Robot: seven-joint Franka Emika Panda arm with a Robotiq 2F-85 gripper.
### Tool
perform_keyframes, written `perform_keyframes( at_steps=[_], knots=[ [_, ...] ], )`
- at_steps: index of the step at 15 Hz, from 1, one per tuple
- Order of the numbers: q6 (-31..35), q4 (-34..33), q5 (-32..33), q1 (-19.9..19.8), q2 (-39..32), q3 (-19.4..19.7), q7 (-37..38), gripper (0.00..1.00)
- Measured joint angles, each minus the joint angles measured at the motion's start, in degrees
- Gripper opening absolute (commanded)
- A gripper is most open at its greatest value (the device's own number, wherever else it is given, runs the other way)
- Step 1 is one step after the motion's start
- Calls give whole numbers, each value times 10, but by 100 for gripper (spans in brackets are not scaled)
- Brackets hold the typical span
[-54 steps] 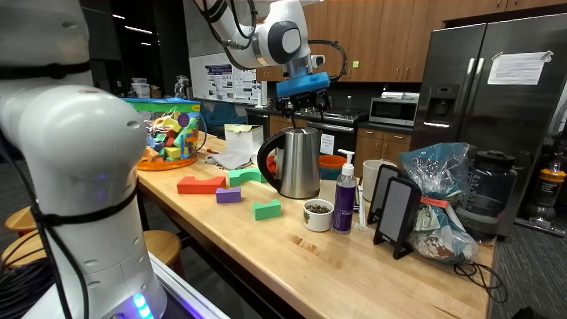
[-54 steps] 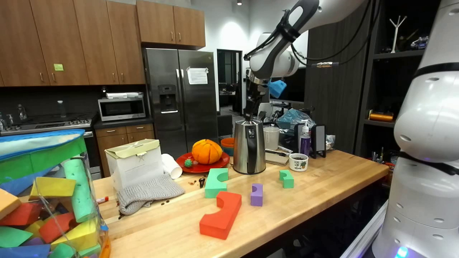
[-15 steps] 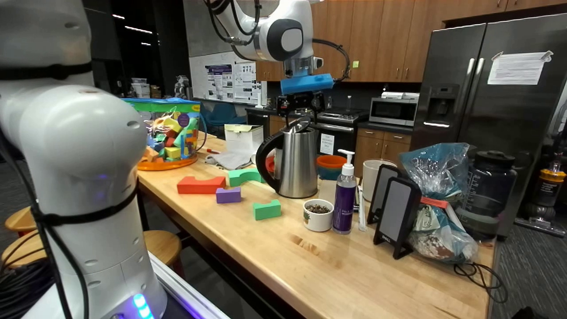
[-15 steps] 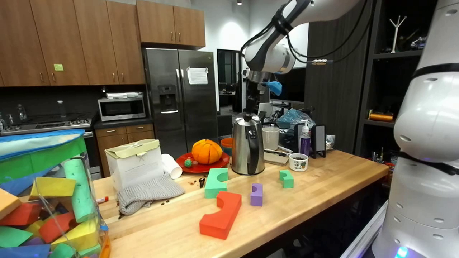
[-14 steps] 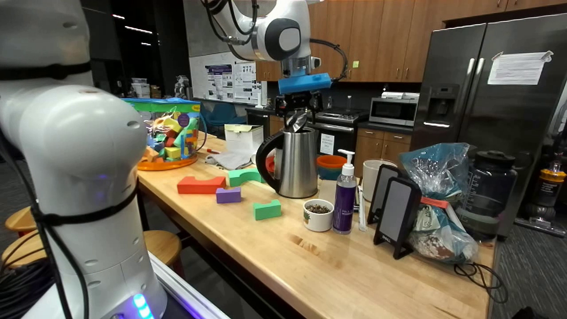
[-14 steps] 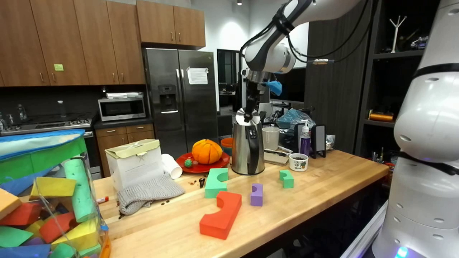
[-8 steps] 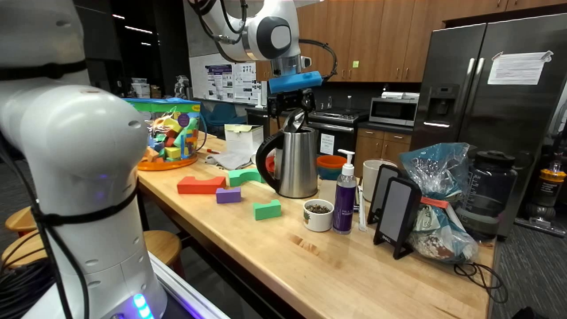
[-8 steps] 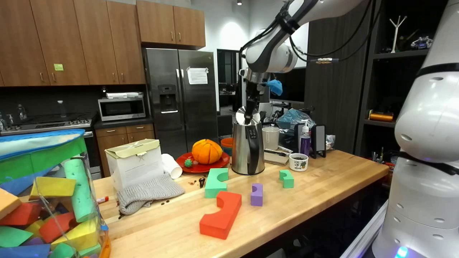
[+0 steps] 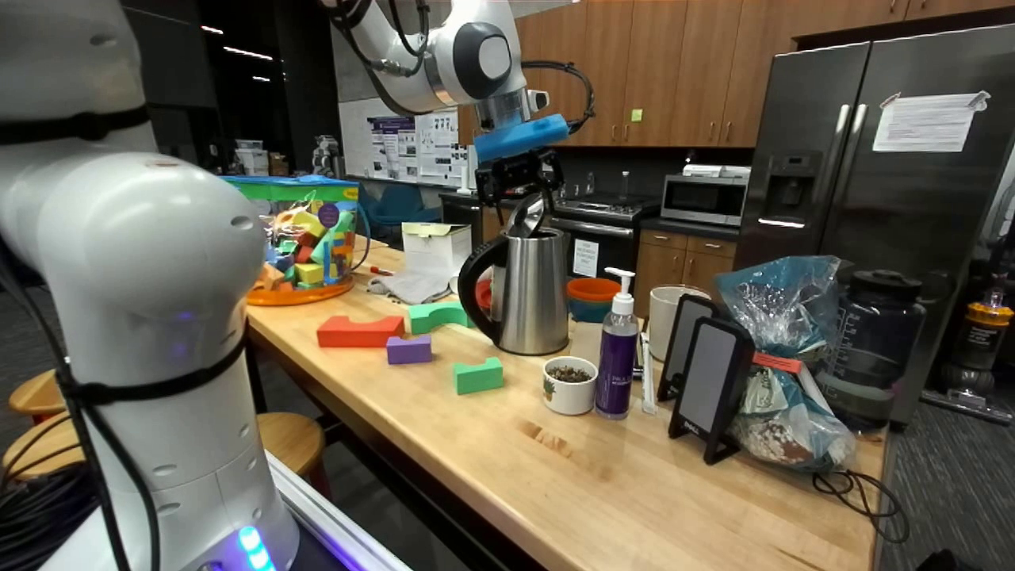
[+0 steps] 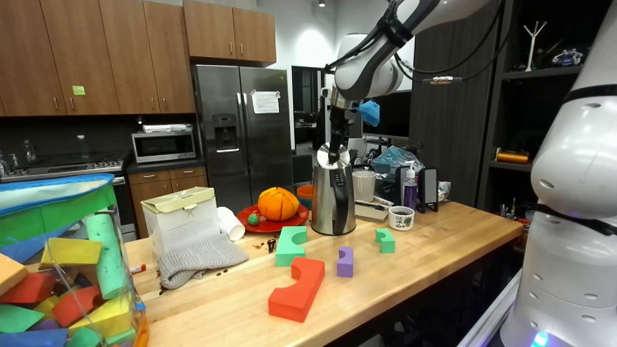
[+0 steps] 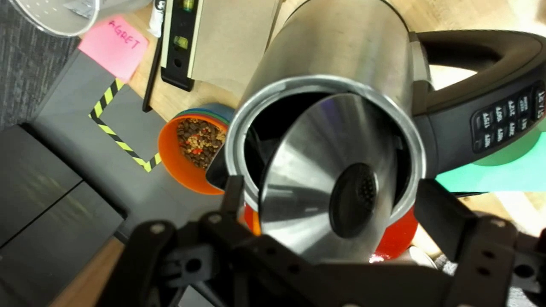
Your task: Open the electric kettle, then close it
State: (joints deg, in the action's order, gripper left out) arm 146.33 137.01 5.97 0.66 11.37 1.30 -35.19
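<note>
The electric kettle, a tall steel one with a black handle [image 11: 452, 128], stands upright on the table in both exterior views [image 9: 535, 293] [image 10: 322, 205]. In the wrist view its body [image 11: 337, 51] and open mouth show. Its steel lid [image 11: 307, 145] with a black round centre is raised and tilted steeply over the mouth; it also shows in both exterior views [image 9: 523, 218] [image 10: 324, 155]. My gripper [image 11: 332, 185] is open above the kettle, its fingers [image 11: 233, 194] wide apart on either side of the lid. A gap shows between each finger and the lid. In an exterior view [image 10: 333, 158] a finger covers part of the lid.
Orange bowls [image 11: 181, 170] stand beside the spout. A white cup [image 9: 569, 396], a purple-labelled pump bottle [image 9: 616, 361] and black speakers [image 9: 710, 381] stand nearby. Foam blocks [image 10: 296, 289] lie on the handle side. A red plate [image 10: 296, 219] with a pumpkin lies beside the kettle.
The lid lay flat 3.6 seconds ago; it tipped up about one second ago and has stayed raised. My gripper has since shifted left in an exterior view and tilted slightly.
</note>
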Motion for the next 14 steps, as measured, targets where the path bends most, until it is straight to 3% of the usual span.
perform_keyframes(
  at_steps=[5,12,14],
  knots=[
    [45,10,105,-1,10,-14,94,100],
    [63,18,309,-29,30,-52,285,100],
    [61,26,332,-30,40,-60,320,100]
  ],
)
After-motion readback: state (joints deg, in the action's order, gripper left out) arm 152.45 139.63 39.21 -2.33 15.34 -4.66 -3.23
